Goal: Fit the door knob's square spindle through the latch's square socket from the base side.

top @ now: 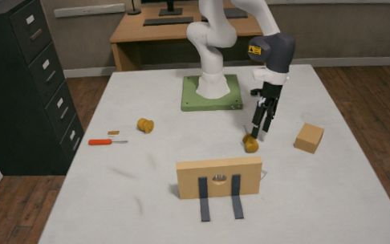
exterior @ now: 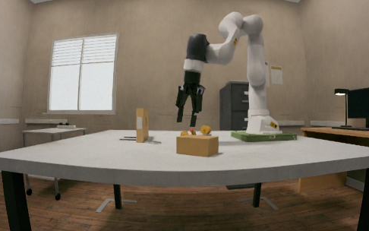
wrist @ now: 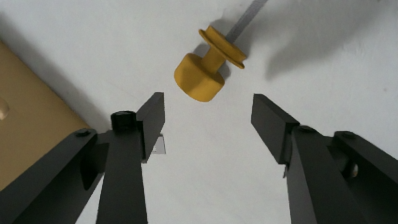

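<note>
A yellow door knob [top: 250, 144] with a round plate and a thin grey spindle [top: 245, 130] lies on its side on the white table. It shows in the wrist view [wrist: 207, 67] just beyond my fingertips. My gripper [top: 260, 135] hangs just above it, open and empty, with the fingers spread either side of the knob in the wrist view [wrist: 207, 120]. The upright wooden board [top: 219, 176] with the latch socket [top: 219, 177] stands on two dark feet in front of the knob. In the side view the gripper [exterior: 186, 119] is above the table.
A second yellow knob [top: 145, 125] lies at the left. A red-handled screwdriver [top: 107, 141] and a small brown plate [top: 113, 132] lie further left. A cardboard box [top: 309, 137] sits to the right. A small grey plate [wrist: 159, 145] lies by the board. The green robot base [top: 212, 93] is behind.
</note>
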Action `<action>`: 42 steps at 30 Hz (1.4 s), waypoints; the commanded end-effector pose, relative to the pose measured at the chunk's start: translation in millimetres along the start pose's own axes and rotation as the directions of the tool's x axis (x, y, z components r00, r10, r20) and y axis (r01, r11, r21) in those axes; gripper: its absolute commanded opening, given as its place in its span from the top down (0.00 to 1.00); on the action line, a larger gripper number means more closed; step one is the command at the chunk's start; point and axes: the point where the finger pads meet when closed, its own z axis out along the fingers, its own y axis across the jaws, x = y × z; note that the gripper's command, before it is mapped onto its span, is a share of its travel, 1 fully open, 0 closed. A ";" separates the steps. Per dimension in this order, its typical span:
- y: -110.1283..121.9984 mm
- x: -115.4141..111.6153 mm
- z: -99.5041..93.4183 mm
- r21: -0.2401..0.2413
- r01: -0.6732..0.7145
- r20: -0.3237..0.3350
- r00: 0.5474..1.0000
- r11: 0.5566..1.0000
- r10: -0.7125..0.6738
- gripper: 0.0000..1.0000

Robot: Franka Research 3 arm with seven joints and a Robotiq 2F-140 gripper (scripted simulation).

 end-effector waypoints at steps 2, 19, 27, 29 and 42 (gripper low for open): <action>-0.8 2.2 4.6 0.060 -0.282 -0.058 0.957 0.957 0.286 0.43; -2.1 5.6 24.6 0.140 -0.546 -0.098 0.822 0.826 0.560 0.43; -2.7 7.2 33.7 0.150 -0.563 -0.100 0.809 0.813 0.579 0.43; -3.1 8.0 38.4 0.150 -0.563 -0.100 0.809 0.813 0.579 0.43; -3.8 9.8 49.1 0.150 -0.563 -0.100 0.809 0.813 0.579 0.43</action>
